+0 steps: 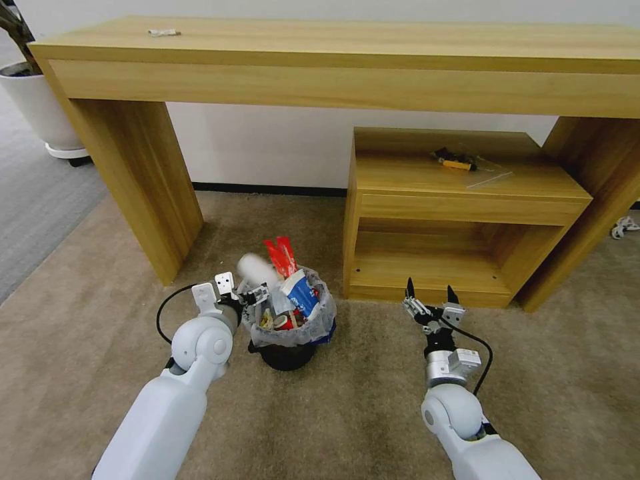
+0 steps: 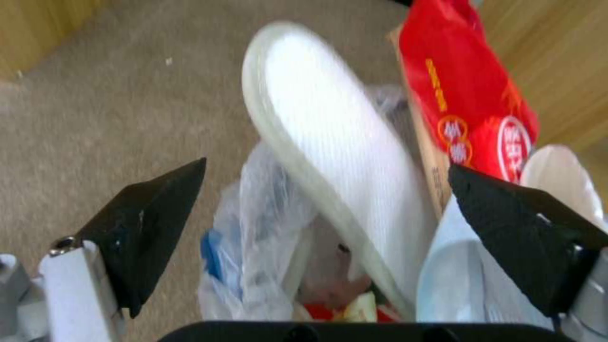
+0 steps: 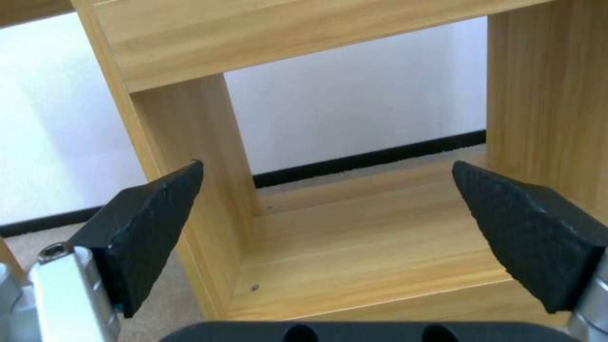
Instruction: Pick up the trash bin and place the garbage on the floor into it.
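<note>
Scene: Where the beige short-pile carpet (image 1: 373, 413) meets the long light-wood desk (image 1: 333, 60), the small round black trash bin (image 1: 287, 357) lined with a crinkled translucent white bag stands, heaped with litter.
Bin contents: a white slipper (image 2: 336, 156), a red wrapper (image 2: 475, 99) and a blue-white carton (image 1: 301, 293) stick up above the rim.
Left gripper (image 1: 248, 291): just beside the bin's rim, jaws spread wide, gripping nothing; the slipper shows between them.
Right gripper (image 1: 431, 293): well apart from the bin, jaws wide and empty, facing the low wooden shelf unit (image 1: 460, 220).
</note>
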### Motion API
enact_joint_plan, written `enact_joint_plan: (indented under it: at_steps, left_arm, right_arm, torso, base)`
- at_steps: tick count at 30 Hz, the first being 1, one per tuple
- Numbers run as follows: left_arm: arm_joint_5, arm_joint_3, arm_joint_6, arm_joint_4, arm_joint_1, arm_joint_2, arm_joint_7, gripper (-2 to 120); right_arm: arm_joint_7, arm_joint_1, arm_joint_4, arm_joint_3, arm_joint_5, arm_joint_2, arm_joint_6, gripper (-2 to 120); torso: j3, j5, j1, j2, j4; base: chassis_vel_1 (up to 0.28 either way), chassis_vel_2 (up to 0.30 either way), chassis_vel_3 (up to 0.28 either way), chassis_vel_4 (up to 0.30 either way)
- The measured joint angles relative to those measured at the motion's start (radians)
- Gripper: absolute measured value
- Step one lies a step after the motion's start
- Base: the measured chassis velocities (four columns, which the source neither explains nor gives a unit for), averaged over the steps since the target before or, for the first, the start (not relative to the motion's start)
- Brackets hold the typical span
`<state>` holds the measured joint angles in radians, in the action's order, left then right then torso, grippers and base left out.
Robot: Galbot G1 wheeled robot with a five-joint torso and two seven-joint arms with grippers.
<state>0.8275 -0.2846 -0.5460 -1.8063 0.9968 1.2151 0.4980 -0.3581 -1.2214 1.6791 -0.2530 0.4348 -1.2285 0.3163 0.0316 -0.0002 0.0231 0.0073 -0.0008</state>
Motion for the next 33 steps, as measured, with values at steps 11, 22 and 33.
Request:
enact_joint_plan:
  at_steps: [11,22,33]
  left_arm:
    - [-0.157,-0.047,0.11,0.011,0.002,0.022,-0.106,99]
    - [-0.335,-0.095,0.232,0.027,0.04,0.069,-0.201,100]
    - [-0.492,-0.137,0.311,0.046,0.087,0.112,-0.239,100]
  right_arm:
    - [0.018,0.014,0.002,-0.013,0.026,-0.006,0.022,100]
    - [0.029,0.014,-0.042,-0.044,-0.027,-0.046,0.071,100]
    - [-0.002,-0.011,-0.124,-0.118,-0.197,-0.066,0.13,100]
  torso:
    - [0.0,0.0,0.0,0.0,0.0001]
    - [0.0,0.0,0.0,0.0,0.0002]
    - [0.0,0.0001,0.0,0.0,0.0]
  base:
    - [0.0,0.0,0.0,0.0]
    - [0.0,0.0,0.0,0.0]
    - [0.0,0.0,0.0,0.0]
